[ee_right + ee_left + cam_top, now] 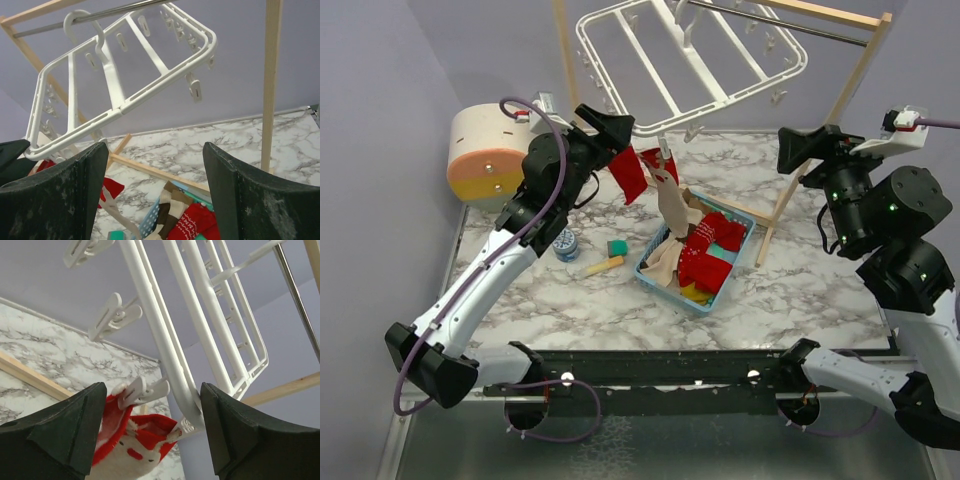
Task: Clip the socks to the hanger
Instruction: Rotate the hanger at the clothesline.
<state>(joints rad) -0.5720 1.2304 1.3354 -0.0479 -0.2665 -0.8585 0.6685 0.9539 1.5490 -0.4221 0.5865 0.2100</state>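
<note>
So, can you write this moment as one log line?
left gripper: open, at hanger corner | red sock: hanging from clip | right gripper: open, raised | basket: socks inside

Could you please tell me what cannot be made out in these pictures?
Top view: the hanger's far side, cut off by the top edge.
Left wrist view: the clipped red sock's lower end, cut off by the bottom edge.
Top view: how many socks fill the basket; the top ones bury the rest.

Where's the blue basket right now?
Top view: the basket sits mid-table, holding socks, between the wooden stand's leg on its right and a teal block on its left.
</note>
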